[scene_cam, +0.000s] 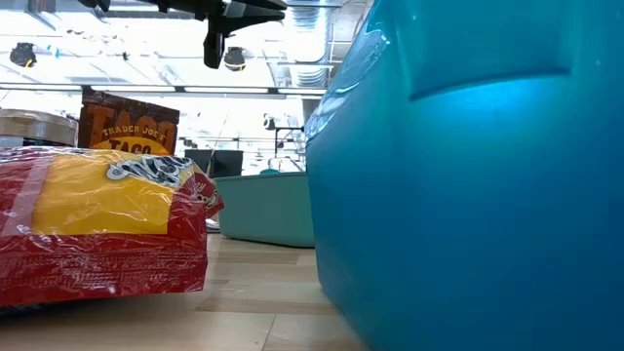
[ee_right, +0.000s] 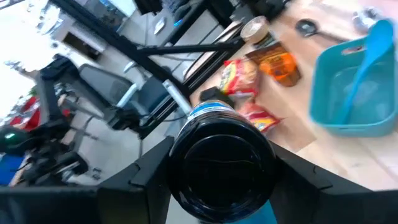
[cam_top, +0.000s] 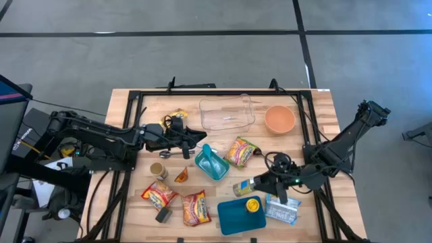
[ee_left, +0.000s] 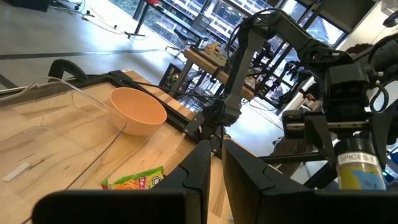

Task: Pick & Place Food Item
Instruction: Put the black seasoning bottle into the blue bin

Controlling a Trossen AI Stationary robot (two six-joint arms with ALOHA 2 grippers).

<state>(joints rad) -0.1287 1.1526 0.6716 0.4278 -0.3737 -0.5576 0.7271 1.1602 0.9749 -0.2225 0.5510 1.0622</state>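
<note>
Dark right claw clamps spice bottle above blue lid; left claw clenched, empty, beside teal basket.

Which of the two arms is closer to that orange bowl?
Right, narrowly. The right end effector, gripping a spice jar, sits below the orange bowl; the left end effector is farther, across the clear tray.

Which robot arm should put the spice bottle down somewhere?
The right one, probably. Its right gripper is already shut on the spice bottle, lifted above the teal lid. The left gripper holds nothing, over by the clear container.
</note>
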